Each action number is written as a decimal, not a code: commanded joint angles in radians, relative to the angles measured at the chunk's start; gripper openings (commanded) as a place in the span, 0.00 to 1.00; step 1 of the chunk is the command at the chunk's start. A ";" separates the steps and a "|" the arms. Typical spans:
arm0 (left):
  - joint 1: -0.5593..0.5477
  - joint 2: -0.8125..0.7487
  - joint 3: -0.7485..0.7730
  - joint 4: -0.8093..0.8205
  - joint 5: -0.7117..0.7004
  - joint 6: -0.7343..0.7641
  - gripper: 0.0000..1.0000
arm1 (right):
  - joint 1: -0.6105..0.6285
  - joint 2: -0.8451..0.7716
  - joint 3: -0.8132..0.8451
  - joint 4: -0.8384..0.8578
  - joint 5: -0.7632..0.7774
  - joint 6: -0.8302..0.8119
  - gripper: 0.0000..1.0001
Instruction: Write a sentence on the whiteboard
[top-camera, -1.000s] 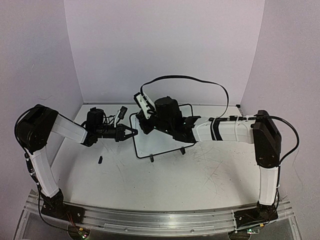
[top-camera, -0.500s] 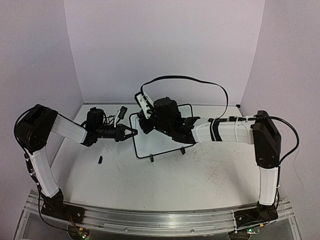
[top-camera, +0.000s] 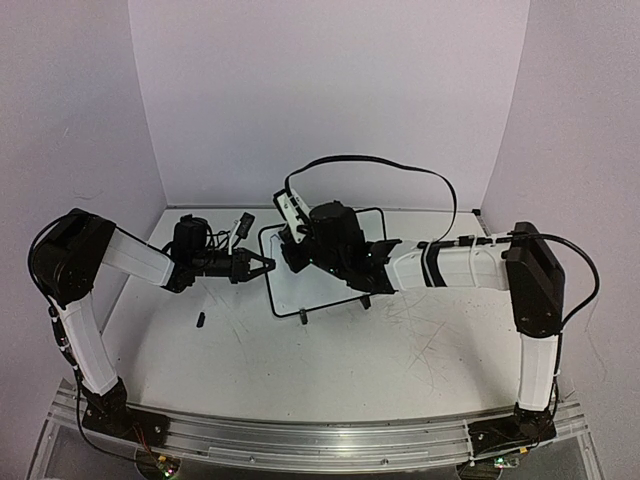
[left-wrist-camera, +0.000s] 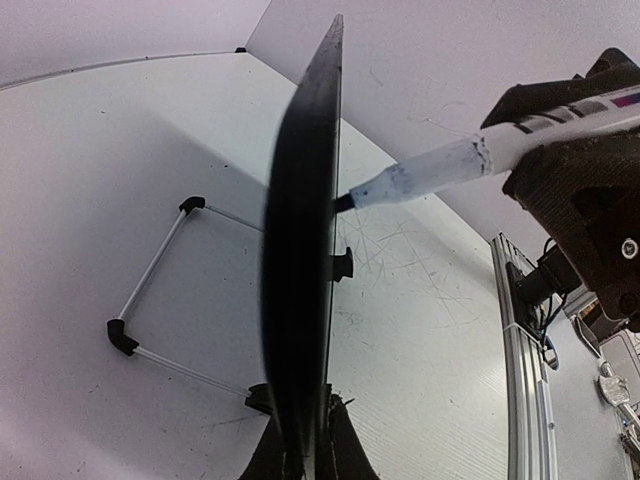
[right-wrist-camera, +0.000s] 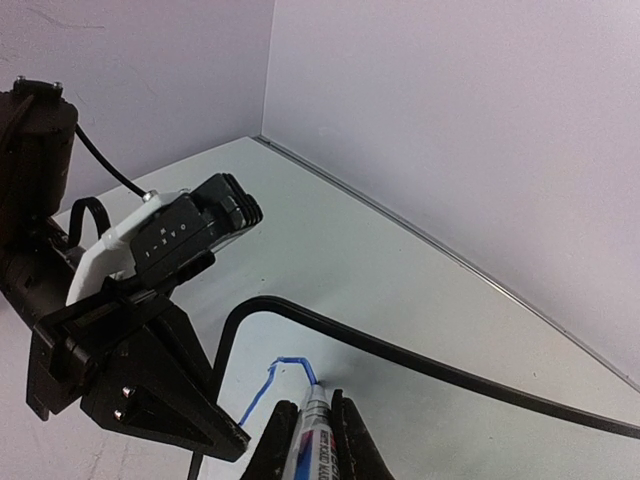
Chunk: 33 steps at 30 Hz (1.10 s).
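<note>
The whiteboard (top-camera: 312, 288) stands tilted on the table, and my left gripper (top-camera: 266, 266) is shut on its left edge. In the left wrist view the board (left-wrist-camera: 300, 250) shows edge-on, clamped between that gripper's (left-wrist-camera: 305, 412) black fingers. My right gripper (top-camera: 297, 243) hovers over the board's upper left corner, shut on a white marker (right-wrist-camera: 310, 442). The marker (left-wrist-camera: 450, 162) touches the board with its tip. Of the sentence, one short hooked blue stroke (right-wrist-camera: 287, 362) shows on the white surface (right-wrist-camera: 430, 430), ending at the tip.
A small black cap (top-camera: 200, 320) lies on the table left of the board. A black cable (top-camera: 400, 165) arcs above the board from the right arm. The board's wire stand (left-wrist-camera: 150, 290) juts out behind it. Walls close in on three sides.
My right gripper has shifted slightly to the right along the board's upper left with the marker. The left arm and the board have stayed still.
</note>
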 joint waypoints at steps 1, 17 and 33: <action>0.006 -0.022 0.025 -0.032 -0.076 0.041 0.00 | -0.010 -0.029 -0.019 -0.002 0.014 0.019 0.00; 0.006 -0.024 0.027 -0.033 -0.075 0.041 0.00 | -0.009 0.019 0.014 -0.003 -0.041 0.046 0.00; 0.006 -0.024 0.027 -0.036 -0.079 0.041 0.00 | -0.005 0.017 0.058 -0.003 -0.056 0.058 0.00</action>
